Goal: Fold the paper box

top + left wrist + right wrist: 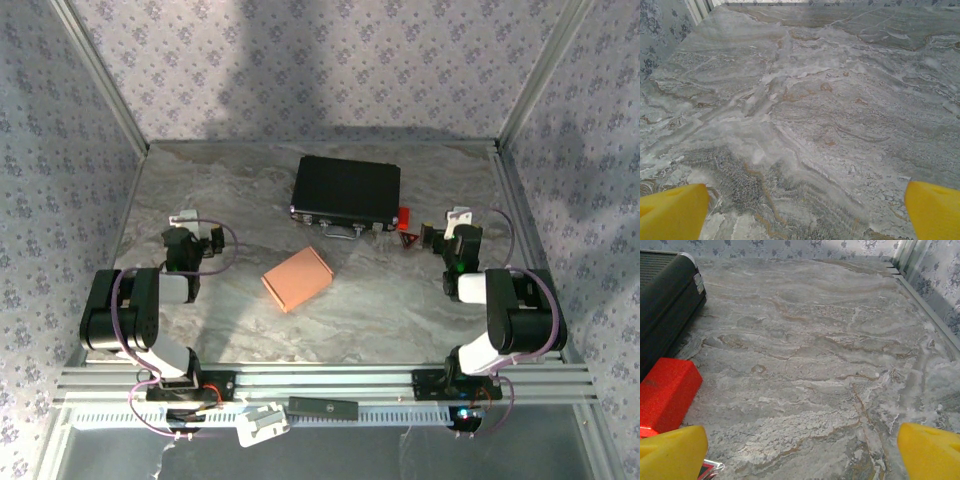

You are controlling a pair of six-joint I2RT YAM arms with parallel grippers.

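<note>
We judge the folding to be at or very near its end. The paper box (297, 278), thin salmon-orange cardboard, lies a little left of centre in the top view on the grey marbled counter (400, 310). It reads as a small closed rectangular block and not as a flat sheet: we see a top face and a darker side wall, and no flaps splay out from it. A small notch on its upper edge may be a tuck flap, but it is too small for us to tell whether it is fully seated. That is the one thing we would want to check before calling the job done.

Neither hand touches the box. In its own wrist view the left hand (802, 212) is spread wide, its yellow fingertips (672, 212) at the bottom corners of the frame with bare counter between them. The right hand (801, 454) is just as wide open, with yellow fingertips (932, 452) at the lower corners, and it grips nothing. In the top view both arms sit at the left and right edges, well apart from the box in the middle.

The black rectangular hard case with metal latches (346, 188) lies above the box in the upper middle of the top view. A bright red block (665, 390) sits just beside its right end, at the lower left of the right wrist view. Neither is part of the fold.
</note>
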